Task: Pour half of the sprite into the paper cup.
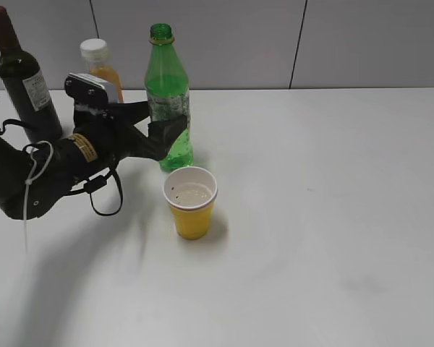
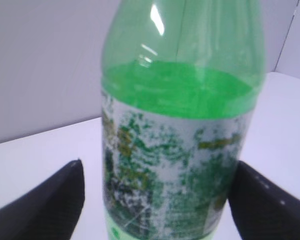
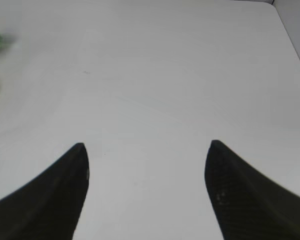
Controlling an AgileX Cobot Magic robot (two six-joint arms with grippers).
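Note:
The sprite (image 1: pixel 168 90) stands upright and uncapped on the white table at back centre, partly filled with liquid. It fills the left wrist view (image 2: pixel 180 145). My left gripper (image 1: pixel 159 126) is open, with its fingers on either side of the bottle's label band (image 2: pixel 157 200). A gap shows between the left finger and the bottle. The paper cup (image 1: pixel 192 210), yellow outside and white inside, stands just in front of the bottle with some clear liquid in it. My right gripper (image 3: pixel 147 150) is open and empty over bare table. It is out of the exterior view.
A dark wine bottle (image 1: pixel 25 79) and an orange juice bottle (image 1: pixel 101 65) with a white cap stand behind my left arm at the back left. The white table (image 1: pixel 333 217) stretches to the right. A grey wall lies behind it.

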